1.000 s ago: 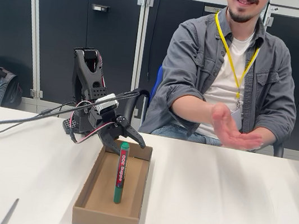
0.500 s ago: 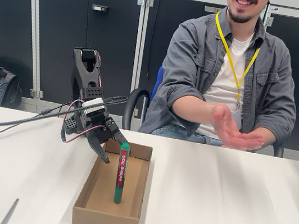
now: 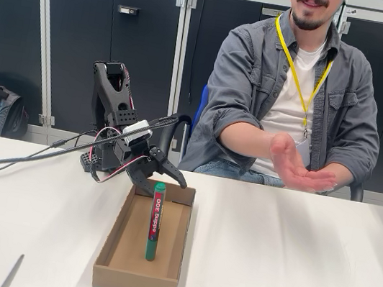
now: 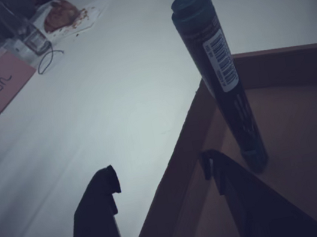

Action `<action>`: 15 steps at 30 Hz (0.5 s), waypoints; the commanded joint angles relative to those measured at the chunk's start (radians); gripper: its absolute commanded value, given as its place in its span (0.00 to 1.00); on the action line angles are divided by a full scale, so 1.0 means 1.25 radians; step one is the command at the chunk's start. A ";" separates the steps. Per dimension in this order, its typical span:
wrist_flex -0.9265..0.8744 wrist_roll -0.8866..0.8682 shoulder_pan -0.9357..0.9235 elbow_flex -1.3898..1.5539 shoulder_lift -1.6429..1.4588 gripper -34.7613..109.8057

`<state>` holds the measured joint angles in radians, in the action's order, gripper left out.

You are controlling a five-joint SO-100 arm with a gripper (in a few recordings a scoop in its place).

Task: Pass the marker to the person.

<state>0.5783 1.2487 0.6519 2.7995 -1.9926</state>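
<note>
- At the middle of the fixed view, the green marker is standing upright inside the cardboard box, easy to grab.
- Just above it, the gripper is hanging half open, holding nothing.
- At the right, the person is holding out a flat hand, waiting for it.

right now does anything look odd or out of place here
Yes: the marker stands upright on its end inside the shallow cardboard box instead of lying flat, so a nudge could tip it. The open pincer hangs just behind its top.
</note>
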 commanded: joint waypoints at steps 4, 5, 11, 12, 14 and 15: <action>-0.032 0.000 -0.052 -0.011 -0.063 0.46; -0.038 0.000 -0.067 -0.013 -0.061 0.46; -0.043 0.000 -0.136 -0.015 -0.052 0.46; -0.045 0.000 -0.144 -0.018 -0.048 0.46; -0.048 0.000 -0.150 -0.027 -0.038 0.46; -0.049 0.000 -0.148 -0.029 -0.038 0.46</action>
<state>0.5185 1.2502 0.4709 2.7995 -2.0295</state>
